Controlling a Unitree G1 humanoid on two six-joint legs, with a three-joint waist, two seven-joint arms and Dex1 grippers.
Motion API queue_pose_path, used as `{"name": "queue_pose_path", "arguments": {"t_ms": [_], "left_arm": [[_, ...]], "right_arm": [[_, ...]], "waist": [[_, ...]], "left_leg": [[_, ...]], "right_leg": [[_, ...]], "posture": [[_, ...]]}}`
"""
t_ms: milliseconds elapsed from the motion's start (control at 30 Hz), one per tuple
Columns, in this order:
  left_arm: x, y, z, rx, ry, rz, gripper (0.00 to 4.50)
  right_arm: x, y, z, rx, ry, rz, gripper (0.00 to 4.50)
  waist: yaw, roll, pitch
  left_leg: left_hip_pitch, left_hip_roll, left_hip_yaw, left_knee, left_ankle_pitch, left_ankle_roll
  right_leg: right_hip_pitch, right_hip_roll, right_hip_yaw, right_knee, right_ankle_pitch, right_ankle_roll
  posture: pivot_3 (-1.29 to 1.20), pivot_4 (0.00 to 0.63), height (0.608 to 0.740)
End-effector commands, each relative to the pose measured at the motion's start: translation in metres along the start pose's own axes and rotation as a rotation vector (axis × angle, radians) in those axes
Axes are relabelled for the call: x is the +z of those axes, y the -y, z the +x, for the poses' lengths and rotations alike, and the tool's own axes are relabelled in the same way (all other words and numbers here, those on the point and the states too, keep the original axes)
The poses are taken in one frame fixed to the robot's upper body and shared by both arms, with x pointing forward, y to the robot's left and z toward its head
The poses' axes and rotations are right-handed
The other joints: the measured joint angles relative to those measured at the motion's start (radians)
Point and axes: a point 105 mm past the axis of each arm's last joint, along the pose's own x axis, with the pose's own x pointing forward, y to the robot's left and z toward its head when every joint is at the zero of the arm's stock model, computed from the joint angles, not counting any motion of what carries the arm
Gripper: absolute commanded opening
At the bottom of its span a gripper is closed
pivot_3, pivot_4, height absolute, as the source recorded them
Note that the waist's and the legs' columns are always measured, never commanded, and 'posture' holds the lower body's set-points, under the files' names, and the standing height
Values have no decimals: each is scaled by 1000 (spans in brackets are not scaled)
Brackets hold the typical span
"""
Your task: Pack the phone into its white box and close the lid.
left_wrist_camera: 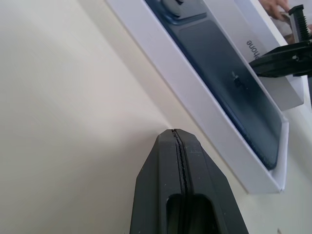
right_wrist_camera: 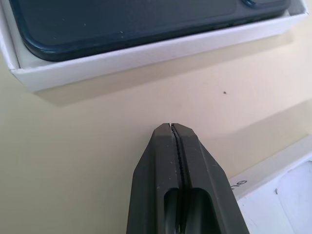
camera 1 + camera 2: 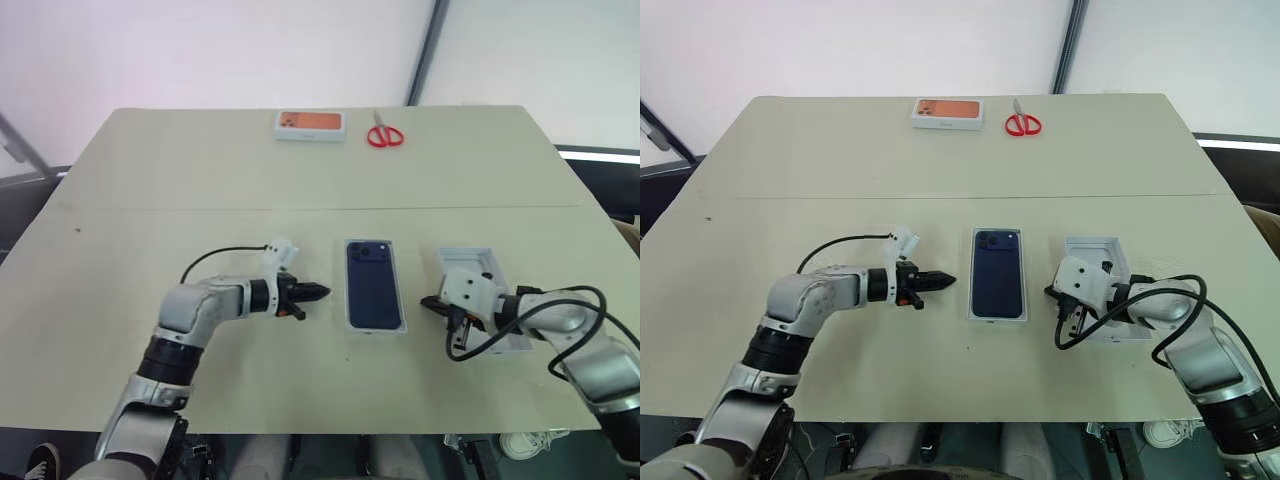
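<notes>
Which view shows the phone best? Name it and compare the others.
The right eye view: the whole phone lies back-up in the white box. The left eye view matches. Both wrist views catch just part of its dark back.

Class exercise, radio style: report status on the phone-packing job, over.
Left gripper and right gripper shut, empty, either side of the white box. Phone already in the box. Lid off, beside the right gripper. Nothing in the way.

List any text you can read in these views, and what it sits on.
"hone", the visible end of a word, on the side wall of the lid.
"ne", the same word cut shorter, on the lid's wall in the right wrist view.
Orange-topped box: print too small to read.
Phone: no readable text.
</notes>
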Motion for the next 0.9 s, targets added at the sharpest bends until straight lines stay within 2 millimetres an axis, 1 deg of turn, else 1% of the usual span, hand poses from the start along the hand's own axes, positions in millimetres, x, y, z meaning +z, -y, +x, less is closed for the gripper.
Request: {"name": "queue_pose_path", "arguments": {"t_ms": [33, 100, 133, 167, 233, 267, 300, 367, 467, 567, 667, 733, 833, 900], "left_arm": [[21, 7, -14, -39, 88, 93, 0], [26, 6, -20, -38, 110, 133, 0], [28, 7, -25, -53, 117, 133, 0], [32, 8, -30, -68, 125, 135, 253], [39, 8, -38, -78, 147, 172, 874], [42, 7, -42, -80, 152, 187, 1278], [44, 6, -46, -76, 155, 211, 1837], [44, 3, -55, -75, 152, 272, 2897], [42, 2, -62, -83, 148, 338, 4465], [42, 3, -73, -100, 172, 459, 4465], [43, 3, -78, -120, 187, 495, 4465], [45, 3, -83, -138, 209, 539, 4465], [45, 6, -87, -191, 221, 573, 4465], [46, 4, -88, -187, 222, 628, 4465]], "right_arm": [[13, 11, -8, -40, 48, -6, 21], [18, 15, -9, -62, 66, 18, 21], [21, 18, -9, -68, 86, 87, 21], [24, 23, -11, -78, 107, 140, 261], [29, 28, -15, -98, 125, 196, 906], [31, 31, -18, -115, 122, 210, 1310], [32, 34, -21, -130, 113, 231, 1885], [28, 44, -29, -187, 65, 289, 2912], [21, 54, -38, -268, -2, 373, 4491], [16, 46, -48, -288, -117, 417, 4491], [18, 37, -52, -271, -155, 541, 4491], [16, 28, -54, -253, -201, 581, 4491], [15, 19, -49, -258, -194, 670, 4491], [16, 8, -42, -239, -182, 679, 4491]], "waist": [[0, 0, 0], [0, 0, 0], [0, 0, 0], [0, 0, 0], [-1, 0, 0], [-1, 0, 0], [-1, 0, 0], [-1, 1, 0], [1, 1, 0], [1, 1, 1], [0, 1, 1], [0, 2, 1], [-1, 1, 1], [-1, 2, 1]], "left_leg": [[0, 0, 0, 0, 0, 0], [0, 0, 0, 0, 0, 0], [0, 0, 0, 0, 0, 0], [0, 0, 0, 0, 0, 0], [0, 0, 0, 0, 0, 0], [0, 0, 0, -1, 0, 0], [0, 0, 0, -1, 0, 0], [-1, 0, 0, -1, 0, 0], [-1, 0, 0, -1, 0, 0], [-1, 0, 0, -1, 0, 0], [-2, 1, 0, -2, 0, 0], [-2, 2, 0, -2, 0, 0], [-2, 2, 0, -2, 0, 0], [-2, 1, 0, -2, 0, 0]], "right_leg": [[0, 0, 0, 0, 0, 0], [0, 0, 0, 0, 0, 0], [0, 0, 0, 0, 0, 0], [0, 0, 0, 0, 0, 0], [0, 0, 0, 0, 0, 0], [-1, 0, 0, 0, 0, 0], [-1, 0, 0, 0, 0, 0], [-1, 0, 0, 0, 0, 0], [-1, -1, 0, -1, 0, 0], [-1, -1, 0, -1, 0, -1], [-2, -2, 1, -2, 0, -1], [-2, -2, 1, -2, 0, -1], [-2, -2, 0, -2, 0, -1], [-2, -2, 0, -2, 0, -1]], "posture": [[0, 150, 740], [0, 150, 740], [0, 150, 740], [0, 150, 740], [0, 150, 740], [0, 150, 740], [0, 150, 740], [0, 150, 740], [0, 150, 740], [0, 150, 740], [0, 150, 740], [0, 150, 740], [0, 150, 740], [0, 150, 740]]}}
